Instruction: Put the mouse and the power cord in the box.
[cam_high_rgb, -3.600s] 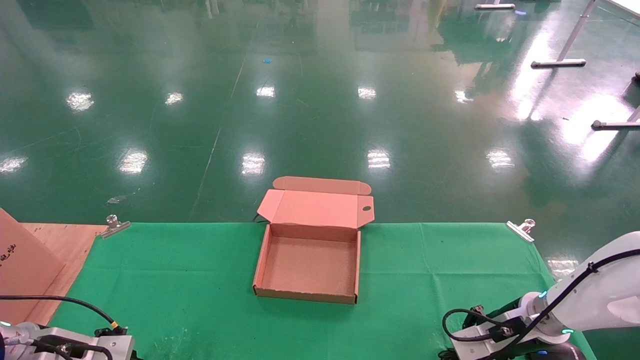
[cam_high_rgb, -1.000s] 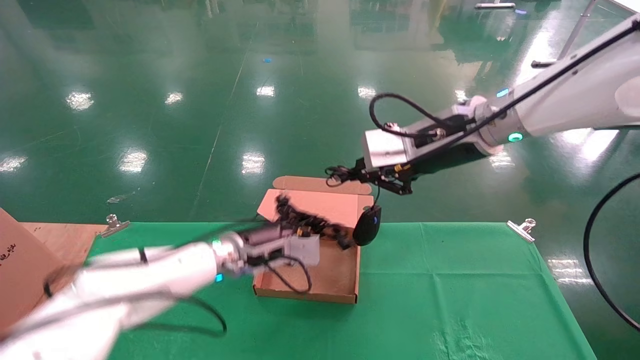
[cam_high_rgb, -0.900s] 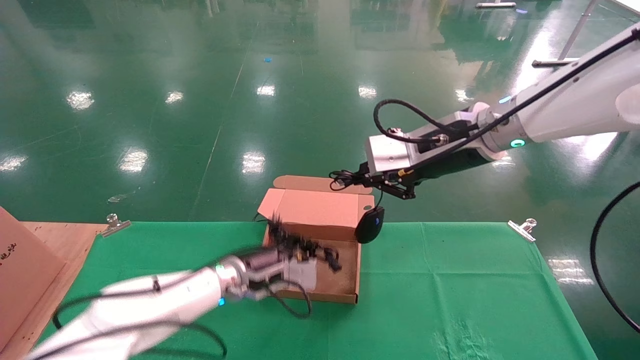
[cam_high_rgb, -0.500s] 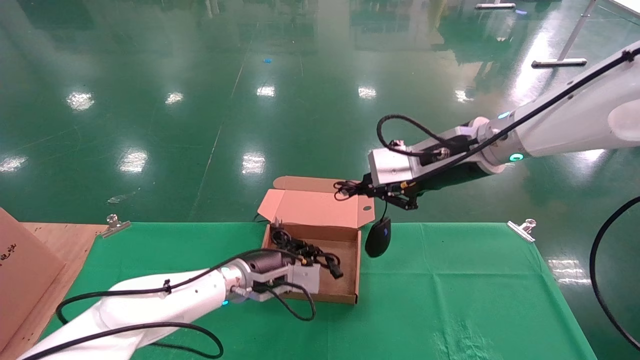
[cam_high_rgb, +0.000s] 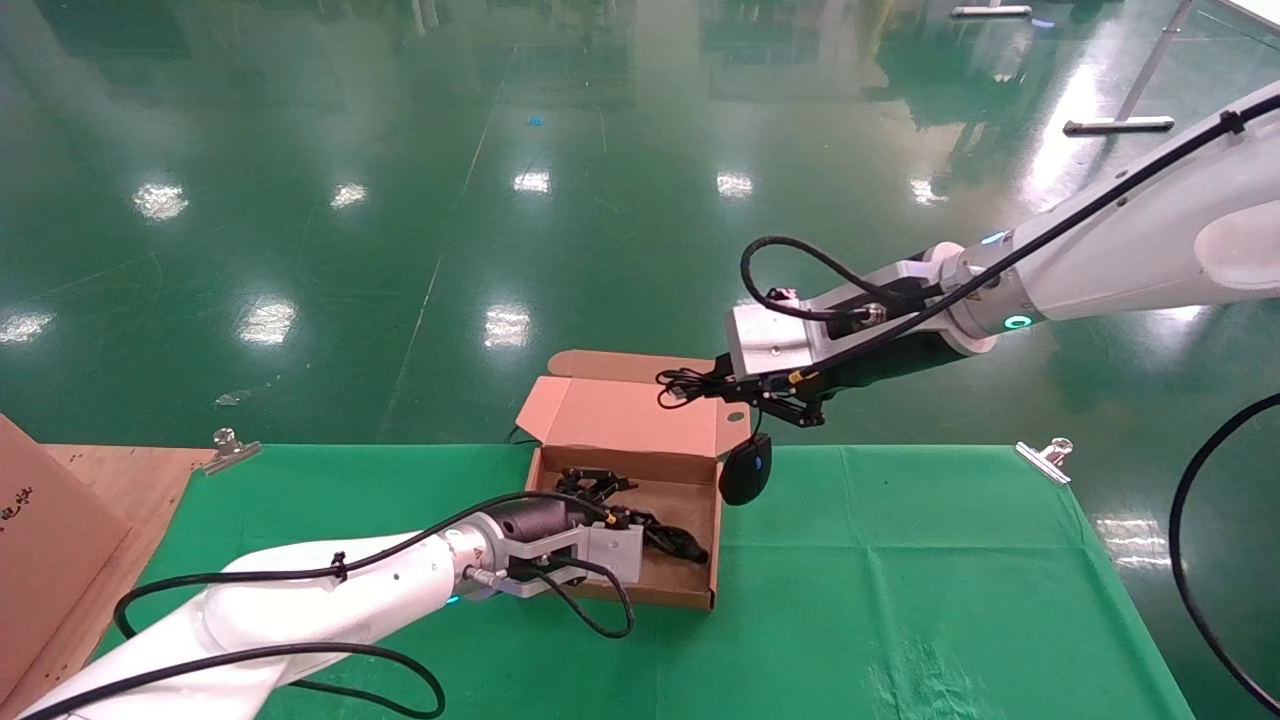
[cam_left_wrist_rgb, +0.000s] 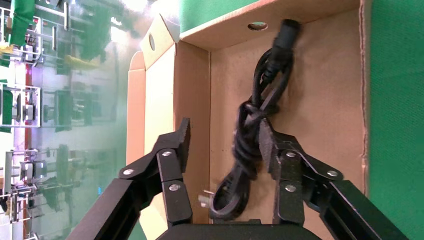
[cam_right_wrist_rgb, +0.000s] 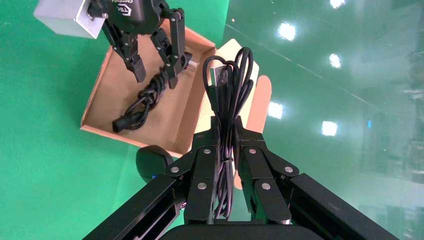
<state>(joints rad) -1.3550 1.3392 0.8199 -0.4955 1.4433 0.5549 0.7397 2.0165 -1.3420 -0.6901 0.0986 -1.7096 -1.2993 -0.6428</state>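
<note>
The brown box (cam_high_rgb: 716, 540) lies open at the middle of the green table, its lid (cam_high_rgb: 630, 415) tilted back. The looped black power cord (cam_high_rgb: 650, 530) rests on the box floor (cam_left_wrist_rgb: 325, 100). My left gripper (cam_high_rgb: 612, 508) is open over it, fingers either side of the power cord (cam_left_wrist_rgb: 250, 135); whether the pads touch it I cannot tell. My right gripper (cam_high_rgb: 705, 384) hovers above the box's far right corner, shut on the mouse's bundled thin wire (cam_right_wrist_rgb: 227, 75). The black mouse (cam_high_rgb: 745, 468) dangles below, just outside the right wall.
Metal clips (cam_high_rgb: 228, 450) (cam_high_rgb: 1045, 455) pin the green cloth (cam_high_rgb: 900, 580) at the table's far corners. A wooden board with a cardboard sheet (cam_high_rgb: 50, 520) sits at the left. The lid overhangs the table's far edge. My left arm's cable (cam_high_rgb: 590, 620) loops beside the box's front wall.
Both arms came up from the near edge. My left gripper brought the power cord down into the box and opened. My right gripper carried the hanging mouse closer to the box's right wall.
</note>
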